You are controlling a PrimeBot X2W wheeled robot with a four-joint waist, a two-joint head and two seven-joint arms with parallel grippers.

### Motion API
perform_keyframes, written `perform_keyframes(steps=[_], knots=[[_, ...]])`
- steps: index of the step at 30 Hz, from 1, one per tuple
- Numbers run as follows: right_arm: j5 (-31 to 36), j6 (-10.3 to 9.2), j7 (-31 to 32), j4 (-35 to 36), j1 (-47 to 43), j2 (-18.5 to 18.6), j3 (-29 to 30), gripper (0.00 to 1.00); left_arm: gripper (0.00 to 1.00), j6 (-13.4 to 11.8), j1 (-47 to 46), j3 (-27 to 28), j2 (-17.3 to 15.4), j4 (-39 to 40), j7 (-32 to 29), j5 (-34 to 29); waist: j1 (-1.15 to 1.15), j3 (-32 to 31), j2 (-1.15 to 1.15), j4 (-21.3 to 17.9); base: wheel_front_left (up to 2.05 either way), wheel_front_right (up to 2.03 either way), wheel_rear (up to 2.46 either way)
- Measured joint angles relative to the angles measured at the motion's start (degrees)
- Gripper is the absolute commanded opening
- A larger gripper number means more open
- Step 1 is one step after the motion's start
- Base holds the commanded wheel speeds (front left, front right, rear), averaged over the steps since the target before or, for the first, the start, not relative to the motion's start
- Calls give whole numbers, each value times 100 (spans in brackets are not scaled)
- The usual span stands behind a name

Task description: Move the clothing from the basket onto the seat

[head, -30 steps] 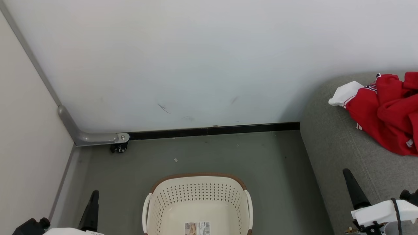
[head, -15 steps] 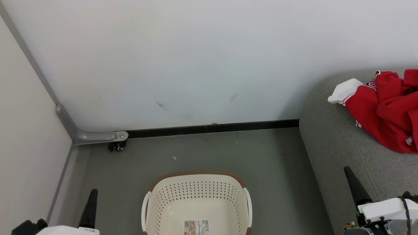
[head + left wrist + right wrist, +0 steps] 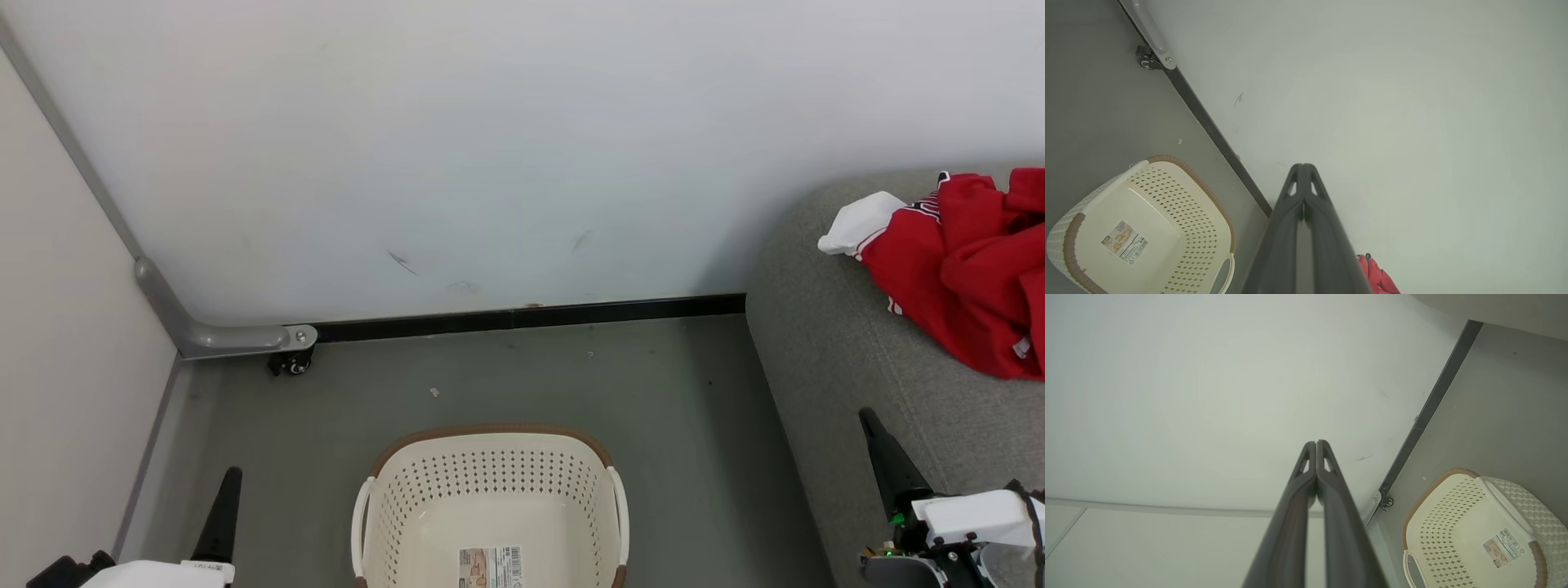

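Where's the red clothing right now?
In the head view, the clothing lies heaped on the grey seat at the right edge, apart from the basket on the floor.

On my head view the basket [image 3: 490,467] loses its near end below the frame, and the clothing [image 3: 955,269] runs off the right edge with the seat [image 3: 824,343]. The label [image 3: 490,566] print is too small to read, perhaps a barcode.
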State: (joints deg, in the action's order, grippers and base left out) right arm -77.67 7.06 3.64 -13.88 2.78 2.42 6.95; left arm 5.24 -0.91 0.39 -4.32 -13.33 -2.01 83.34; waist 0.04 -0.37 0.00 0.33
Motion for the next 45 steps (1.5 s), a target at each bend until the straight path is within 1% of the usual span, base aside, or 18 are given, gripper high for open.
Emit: perform_keyframes(steps=[4,18,45], knots=[[-304,0,48,-33,15,-3,21,0,0,5,-60,49,31,-49,-54,187,0,12,0,-8,0,0,0],[-1339,0,268,-162,46,-16,123,0,0,155,-199,222,94,-196,-256,958,-1,50,0,-35,0,0,0],[-1359,0,291,-166,118,-20,123,0,0,157,-231,243,107,-231,-271,1004,-2,51,0,-34,0,0,0]])
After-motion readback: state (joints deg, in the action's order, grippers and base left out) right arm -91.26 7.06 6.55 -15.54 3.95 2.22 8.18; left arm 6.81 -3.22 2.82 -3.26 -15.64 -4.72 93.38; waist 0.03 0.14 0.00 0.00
